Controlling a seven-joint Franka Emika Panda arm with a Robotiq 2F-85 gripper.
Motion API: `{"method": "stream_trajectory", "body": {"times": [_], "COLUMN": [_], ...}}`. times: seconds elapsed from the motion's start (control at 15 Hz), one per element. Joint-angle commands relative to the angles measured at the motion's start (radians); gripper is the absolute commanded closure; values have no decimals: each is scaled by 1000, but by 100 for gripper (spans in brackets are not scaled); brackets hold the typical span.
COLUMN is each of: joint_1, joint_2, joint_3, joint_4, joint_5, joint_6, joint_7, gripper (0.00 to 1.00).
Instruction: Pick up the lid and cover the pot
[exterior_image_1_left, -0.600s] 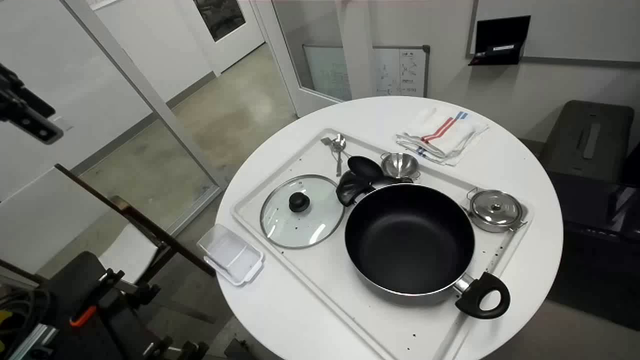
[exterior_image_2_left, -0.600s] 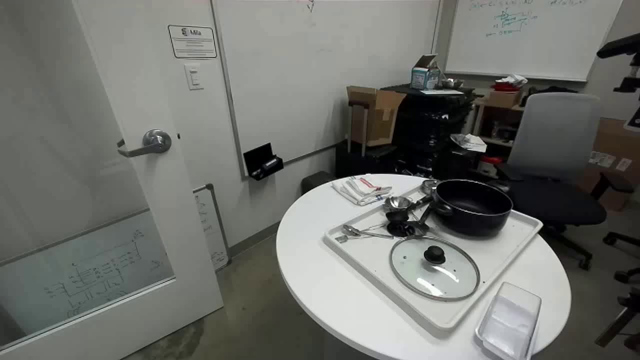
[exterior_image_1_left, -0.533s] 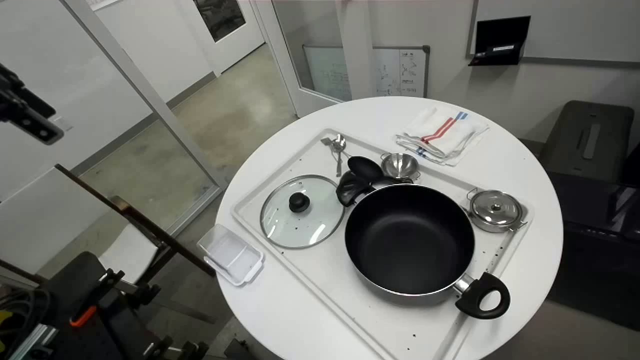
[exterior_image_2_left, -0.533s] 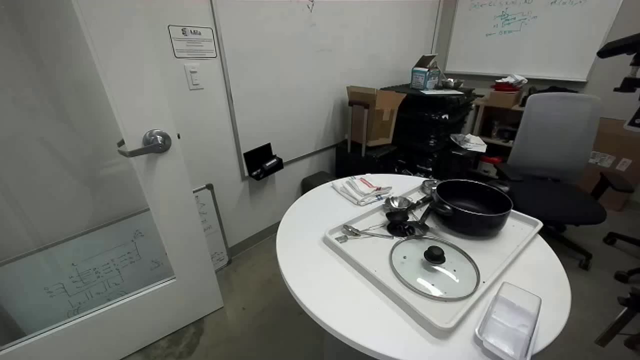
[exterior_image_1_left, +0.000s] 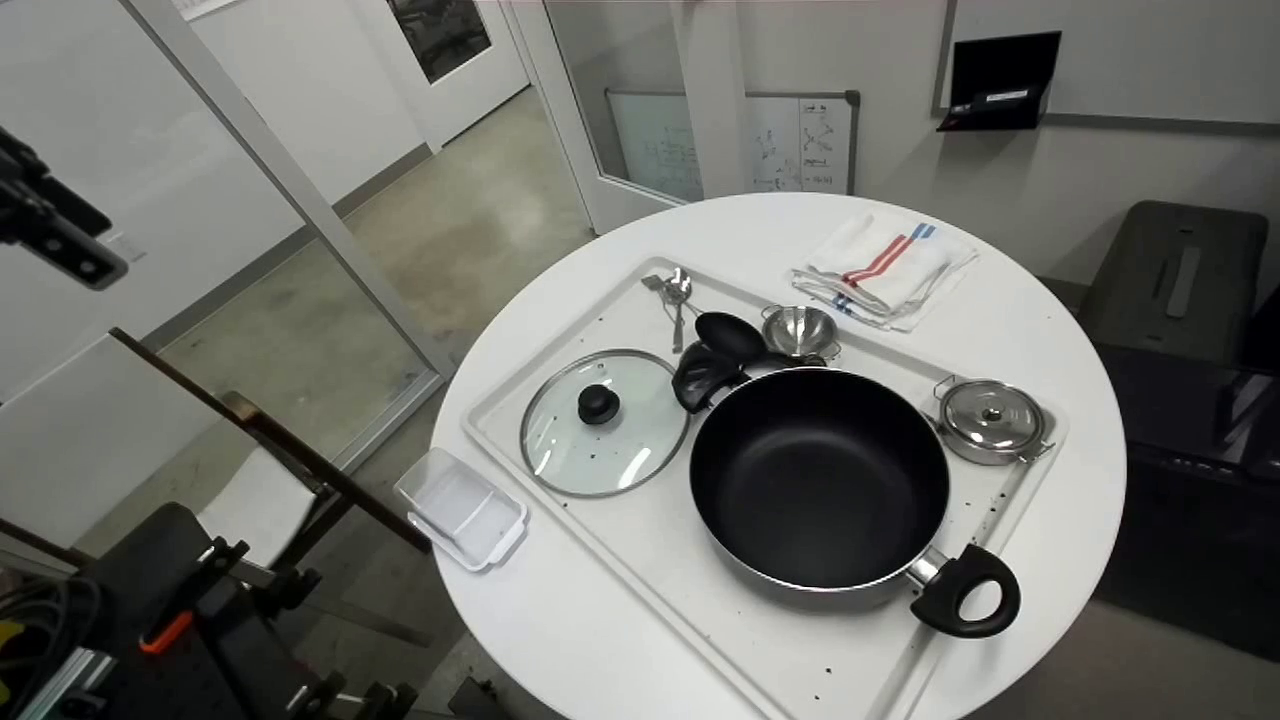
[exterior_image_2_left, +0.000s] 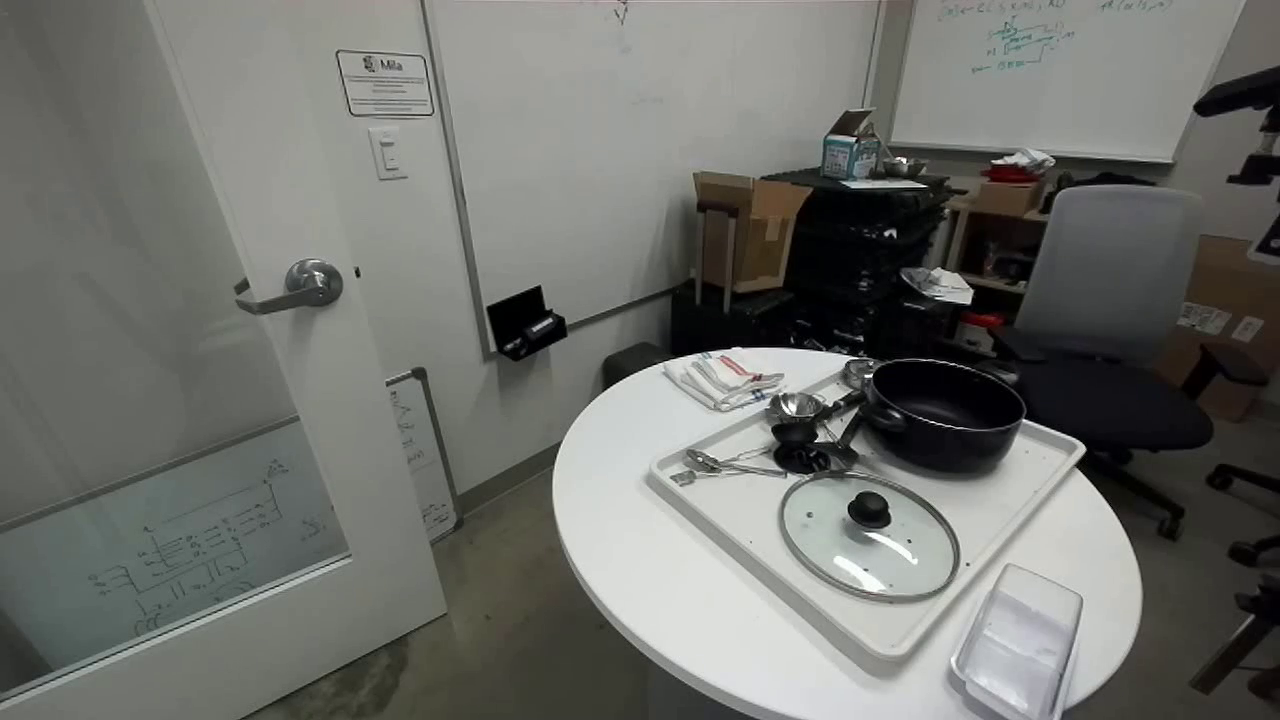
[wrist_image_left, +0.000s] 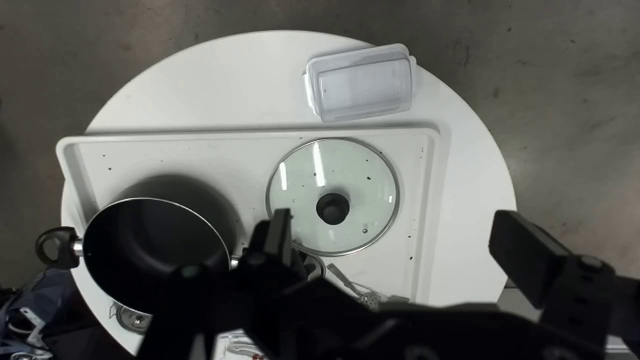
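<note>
The clear glass lid (exterior_image_1_left: 640, 450) with its black knob (exterior_image_1_left: 598, 404) lies flat on the white tray; it also shows in an exterior view (exterior_image_2_left: 850, 540) and in the wrist view (wrist_image_left: 300, 170). The large black pot (exterior_image_1_left: 820, 490) stands uncovered on the tray beside the lid, its looped handle pointing away from the lid; it also shows in the wrist view (wrist_image_left: 150, 240). My gripper (wrist_image_left: 394, 220) is open and empty, high above the table. In the wrist view, the lid's knob appears between the fingertips, nearer the left one. Part of the gripper shows in an exterior view (exterior_image_1_left: 70, 235).
Black utensils (exterior_image_1_left: 715, 360), a small metal strainer (exterior_image_1_left: 800, 330) and metal spoons (exterior_image_1_left: 678, 290) lie near the lid and pot. A small silvery lidded pot (exterior_image_1_left: 990, 420) is beside the black pot. A plastic container (exterior_image_1_left: 470, 515) and folded towel (exterior_image_1_left: 890, 270) lie on the table outside the tray.
</note>
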Motion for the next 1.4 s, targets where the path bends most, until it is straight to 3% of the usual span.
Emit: {"method": "stream_trajectory", "body": {"times": [0.0,0.27,0.8,1.33], "joint_1": [5,2,-12,-7], "joint_2": [72,180,422,687], "joint_3": [-6,-6,-15,-38], "joint_4": [37,74,147,269], "joint_5": [1,2,-6,-13], "joint_6": [4,46,240,324], "joint_7": [-10,-3,9,5], "gripper": [0,0,0,0]}}
